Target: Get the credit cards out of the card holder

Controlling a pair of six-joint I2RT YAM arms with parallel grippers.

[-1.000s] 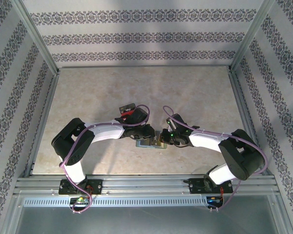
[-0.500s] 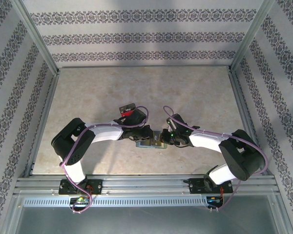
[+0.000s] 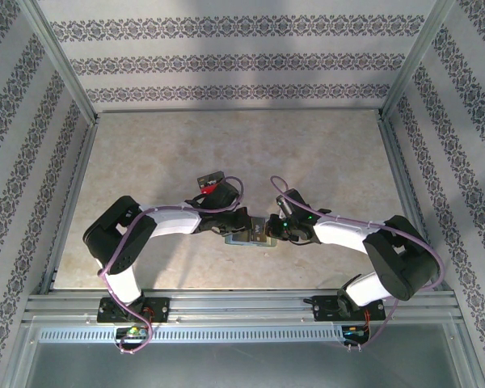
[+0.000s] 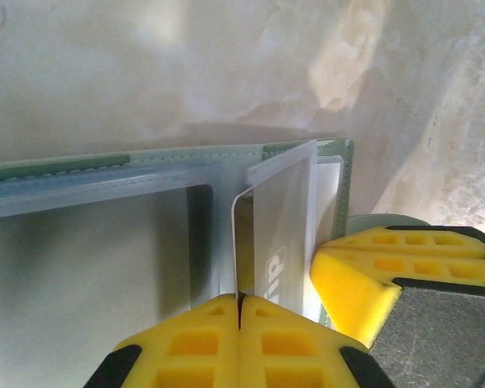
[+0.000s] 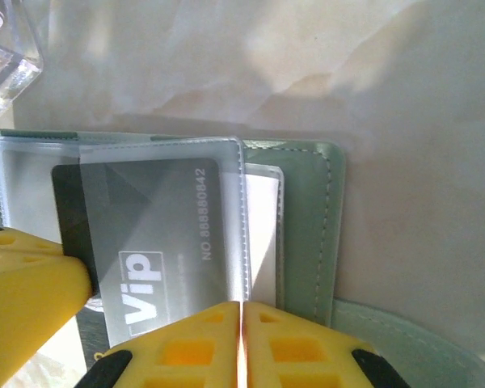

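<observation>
While my right gripper [image 5: 242, 309] is pinching the card holder [image 3: 241, 239] at the overhead frame's lower centre, my left gripper [image 4: 239, 302] is clamping the exposed edge of 1 dark grey credit card [image 5: 149, 222].

You've got the card holder [image 3: 244, 239] on the table [image 3: 226, 145], between the left gripper [image 3: 255, 225] and right gripper [image 3: 270, 229], a card [image 5: 65, 202] inside it.

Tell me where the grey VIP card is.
Right wrist view, left of centre: the grey VIP card sits partly inside a clear sleeve of the card holder, above the right gripper.
</observation>
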